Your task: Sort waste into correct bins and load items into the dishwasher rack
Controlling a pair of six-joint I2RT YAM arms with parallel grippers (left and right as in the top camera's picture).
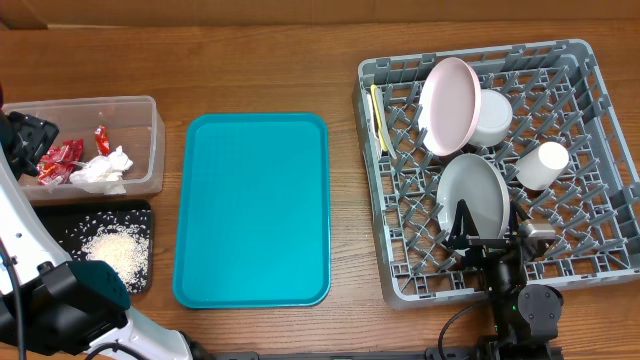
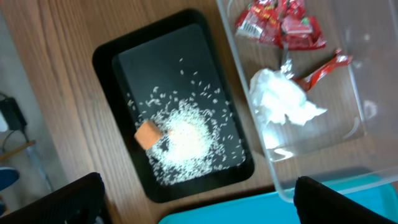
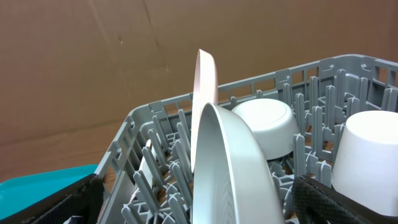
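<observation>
- Right gripper (image 1: 487, 235), at the lower right of the overhead view, has its fingers spread wide, one on each side of the grey plate (image 3: 230, 168), and is not clamped on it.
- Left gripper (image 2: 198, 200) hangs at the left edge of the overhead view above the two bins. Its fingers are apart and hold nothing.
- The rack (image 1: 590, 200) fills the right third of the overhead view.
- The grey plate stands on edge between pegs near the lower middle of the rack.
- The pink plate (image 1: 450, 105) stands on edge in the rack's upper part, just behind the grey one.
- The white bowl (image 1: 492, 117) lies tipped beside the pink plate, on its right.
- The small cup (image 1: 543, 165) stands upside down to the lower right of the bowl.
- A pale yellow cutlery piece (image 1: 378, 115) rests along the rack's left wall. Whether it is the fork or the spoon cannot be told.
- The clear tub (image 1: 150, 140), at upper left, holds the red wrappers (image 2: 280, 22) and the crumpled napkin (image 2: 283, 99).
- The black tray (image 1: 70, 225) lies just below the tub. It holds a heap of rice (image 2: 186, 140) with the orange cube (image 2: 148, 135) touching the heap's left edge.
- The teal tray (image 1: 252, 210) lies flat on the wooden table (image 1: 270, 70), between the bins and the rack.
</observation>
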